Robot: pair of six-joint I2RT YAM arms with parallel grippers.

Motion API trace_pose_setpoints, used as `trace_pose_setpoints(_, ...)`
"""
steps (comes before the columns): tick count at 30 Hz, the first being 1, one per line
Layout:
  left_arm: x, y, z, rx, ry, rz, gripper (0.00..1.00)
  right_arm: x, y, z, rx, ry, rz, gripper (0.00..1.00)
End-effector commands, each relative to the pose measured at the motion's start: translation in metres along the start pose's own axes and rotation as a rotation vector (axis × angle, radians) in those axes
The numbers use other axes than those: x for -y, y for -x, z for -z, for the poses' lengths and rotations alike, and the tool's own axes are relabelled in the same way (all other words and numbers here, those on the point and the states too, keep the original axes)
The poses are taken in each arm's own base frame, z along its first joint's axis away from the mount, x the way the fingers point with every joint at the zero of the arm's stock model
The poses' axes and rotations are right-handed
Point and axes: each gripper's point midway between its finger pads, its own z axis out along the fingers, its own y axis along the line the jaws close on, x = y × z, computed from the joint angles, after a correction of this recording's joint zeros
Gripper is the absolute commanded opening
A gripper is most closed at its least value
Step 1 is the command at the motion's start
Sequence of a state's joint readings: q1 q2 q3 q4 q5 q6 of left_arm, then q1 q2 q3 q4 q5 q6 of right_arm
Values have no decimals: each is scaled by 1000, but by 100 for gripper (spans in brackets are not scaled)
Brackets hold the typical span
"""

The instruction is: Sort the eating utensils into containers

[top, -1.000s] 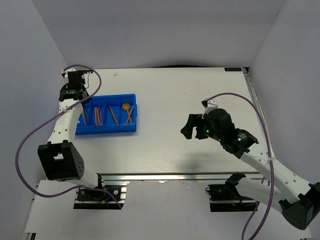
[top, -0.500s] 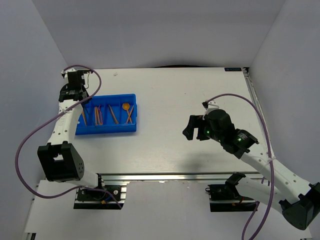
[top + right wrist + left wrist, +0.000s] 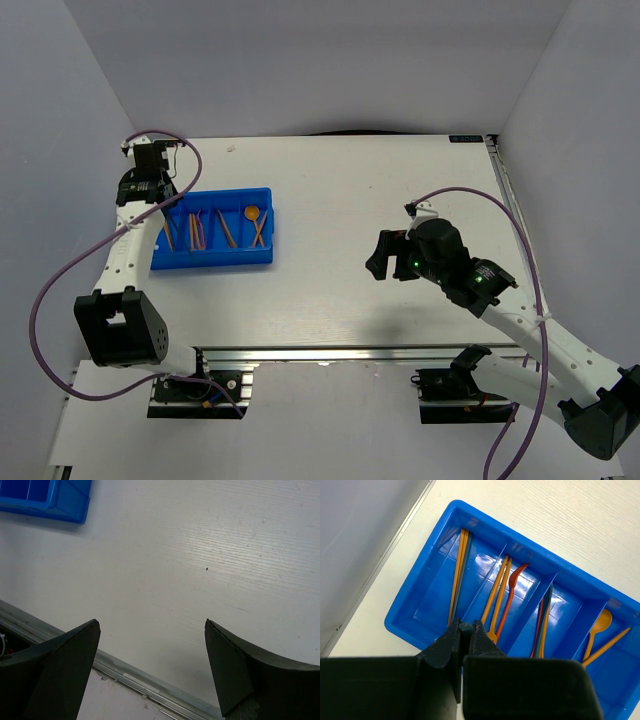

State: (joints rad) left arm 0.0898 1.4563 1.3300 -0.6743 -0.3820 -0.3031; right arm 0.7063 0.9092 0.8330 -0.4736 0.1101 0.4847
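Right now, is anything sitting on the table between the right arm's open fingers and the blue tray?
Nothing visible does. Only bare white table lies between the right arm's fingers and the blue tray. Apart from the teal one in the left gripper, the utensils that show already lie inside the tray's compartments.

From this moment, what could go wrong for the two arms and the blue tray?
1. The left gripper, fingers shut, hangs over the edge of the blue tray; a low sideways move might catch its wall and shove it.
2. An orange stick lies slanted beside the orange spoon; a jolt might tip it over the ridge.
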Motion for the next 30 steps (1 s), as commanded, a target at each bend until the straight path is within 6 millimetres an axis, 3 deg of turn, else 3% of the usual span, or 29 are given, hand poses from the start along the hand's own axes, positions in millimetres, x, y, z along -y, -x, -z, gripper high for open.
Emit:
trace_pose_setpoints(1, -2, 17, 21, 56, -31, 15, 0, 5, 3, 2, 20, -17, 18, 89)
trace_pose_setpoints(7, -7, 16, 26, 59, -19, 8, 0, 5, 4, 2, 23, -16, 19, 89)
trace_pose_setpoints(19, -16, 37, 32, 105, 32, -21, 0, 5, 4, 1, 21, -17, 30, 89)
trace_pose_setpoints(28, -38, 117, 41, 354, 209, -50, 0, 1, 4, 2, 24, 12, 43, 89)
trace_pose_setpoints(30, -43, 124, 36, 399, 257, -44, 0, -1, 5, 4, 34, 29, 44, 89)
